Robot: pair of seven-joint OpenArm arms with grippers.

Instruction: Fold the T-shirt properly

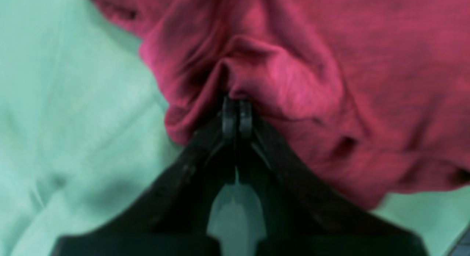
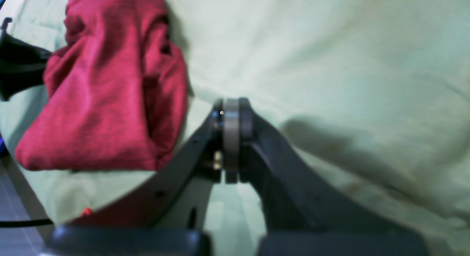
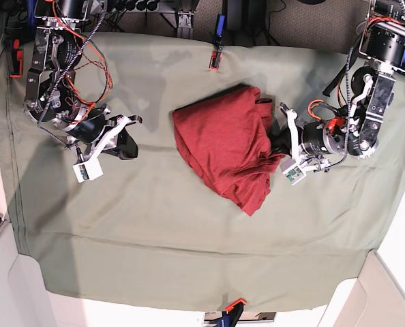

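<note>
The T-shirt point(image 3: 223, 139) is a plain dark brick red with a faint heathered fleck and no print (it reads pinker, almost magenta, in the left wrist view). The table cover point(image 3: 155, 225) under it is a flat sage green, unpatterned. Both grippers, the left gripper point(image 1: 237, 101) and the right gripper point(image 2: 231, 105), are black, and small white blocks sit on the arms. Orange-red clips point(image 3: 215, 63) mark the cover's edges.
</note>
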